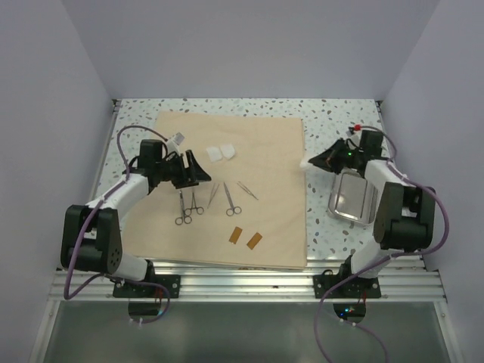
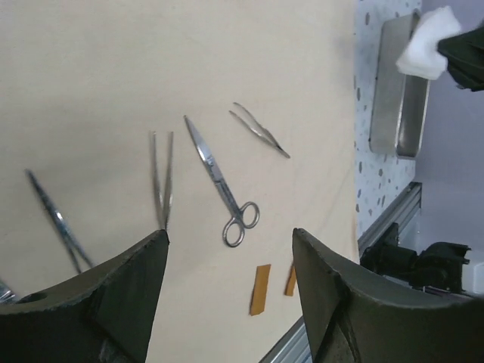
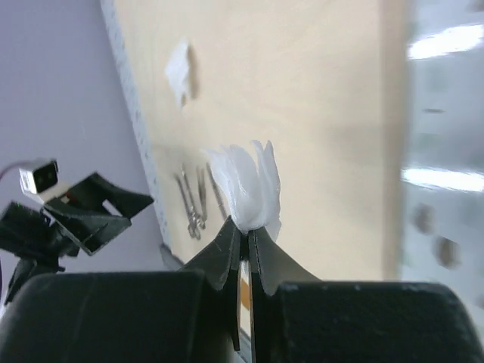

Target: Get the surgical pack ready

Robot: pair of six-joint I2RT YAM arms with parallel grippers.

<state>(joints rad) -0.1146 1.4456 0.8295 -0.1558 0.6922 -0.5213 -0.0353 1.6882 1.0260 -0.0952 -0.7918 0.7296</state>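
Right end effector pinched closed on a white gauze wad; left end effector spread wide, empty, above the surgical pack (a tan fabric sheet lying flat on the speckled counter). It looks soft, light and limp, best pinched at a corner or edge. No legible writing.

The top camera looks down from above and behind my bases on the whole table. My left wrist camera faces right, close over the surgical pack, toward the steel tray; my right wrist camera faces left across that same cloth.
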